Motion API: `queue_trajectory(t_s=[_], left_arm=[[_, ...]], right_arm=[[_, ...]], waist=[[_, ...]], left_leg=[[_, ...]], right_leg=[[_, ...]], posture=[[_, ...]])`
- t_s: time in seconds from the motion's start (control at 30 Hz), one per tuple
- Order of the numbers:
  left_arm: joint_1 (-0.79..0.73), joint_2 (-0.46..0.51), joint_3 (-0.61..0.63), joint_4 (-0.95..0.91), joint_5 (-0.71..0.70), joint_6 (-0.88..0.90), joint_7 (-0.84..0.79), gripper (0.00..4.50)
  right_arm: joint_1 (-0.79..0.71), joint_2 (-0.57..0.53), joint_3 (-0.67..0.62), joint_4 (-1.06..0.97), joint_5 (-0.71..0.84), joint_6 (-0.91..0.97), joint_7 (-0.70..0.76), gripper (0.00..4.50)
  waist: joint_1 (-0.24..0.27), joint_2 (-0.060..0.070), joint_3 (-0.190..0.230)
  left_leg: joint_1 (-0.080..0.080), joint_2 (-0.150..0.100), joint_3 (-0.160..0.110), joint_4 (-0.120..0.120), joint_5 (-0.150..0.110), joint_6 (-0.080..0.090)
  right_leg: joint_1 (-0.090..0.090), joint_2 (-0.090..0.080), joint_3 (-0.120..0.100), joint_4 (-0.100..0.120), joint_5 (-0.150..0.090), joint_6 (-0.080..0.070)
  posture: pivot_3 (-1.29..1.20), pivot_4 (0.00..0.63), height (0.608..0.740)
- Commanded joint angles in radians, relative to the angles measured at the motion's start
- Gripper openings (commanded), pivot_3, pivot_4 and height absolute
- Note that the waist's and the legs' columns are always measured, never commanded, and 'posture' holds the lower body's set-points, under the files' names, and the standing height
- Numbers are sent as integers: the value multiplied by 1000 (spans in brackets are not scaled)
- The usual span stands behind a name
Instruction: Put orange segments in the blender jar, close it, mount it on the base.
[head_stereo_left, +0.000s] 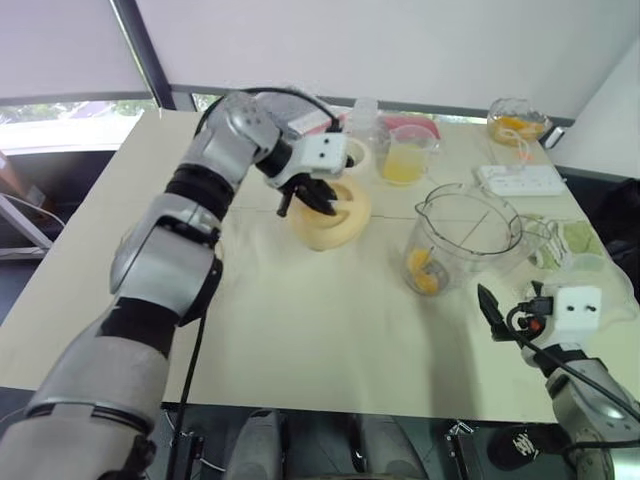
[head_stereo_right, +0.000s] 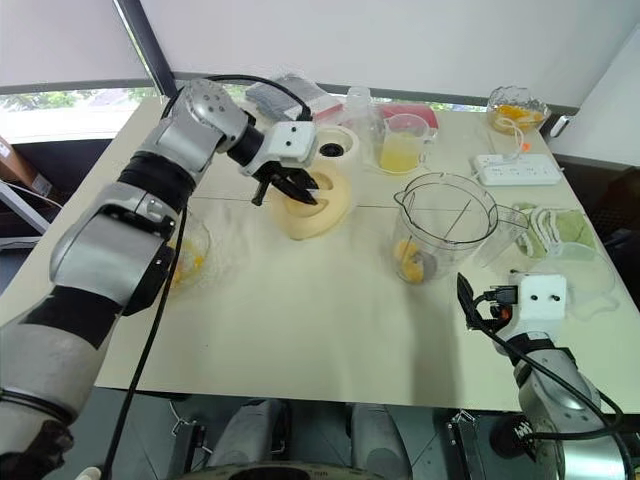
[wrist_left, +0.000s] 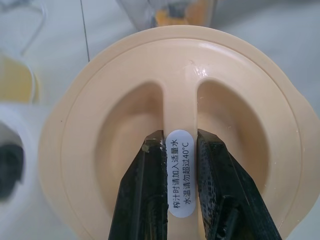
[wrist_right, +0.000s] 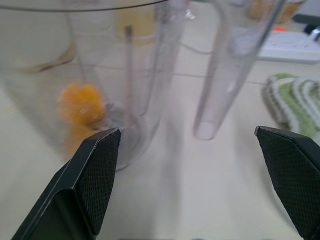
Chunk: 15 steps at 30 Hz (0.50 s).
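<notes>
- Toward the middle of the table (head_stereo_left: 300, 330), the left claw (wrist_left: 179, 136) is clamped tight on the raised ridge of the cream lid (wrist_left: 240, 65).
- Just beside the clear jar (head_stereo_left: 470, 235), the right claw (wrist_right: 186, 131) is held wide open, nothing gripped.
- Some orange pieces (head_stereo_left: 423, 270) can be seen at the jar's bottom; it's left uncovered, apart from the lid.

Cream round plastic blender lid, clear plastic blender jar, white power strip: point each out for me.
cream round plastic blender lid (wrist_left: 180, 95), left wrist view, on its central grip ridge.
clear plastic blender jar (head_stereo_left: 462, 262), left eye view, on its front wall.
white power strip (head_stereo_left: 520, 179), left eye view, on its top face.
</notes>
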Motion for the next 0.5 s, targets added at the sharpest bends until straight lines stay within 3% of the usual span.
queue_trajectory(t_s=[0.03, 0.5], left_arm=[[-50, -30, 36, 41, 1, -16, 61, 233], [-75, -67, 55, 66, 7, -37, 113, 233]], right_arm=[[-50, 3, -22, 22, -19, -39, -16, 4500], [-234, -24, 4, 188, -111, -61, -33, 4500]], waist=[[-1, 0, 0], [-1, 1, 0]], left_leg=[[0, 0, 0, 0, 0, 0], [0, 0, 0, 0, 0, 0]], right_leg=[[0, 0, 0, 0, 0, 0], [0, 0, 0, 1, 0, 0]], posture=[[0, 150, 740], [0, 150, 740]])
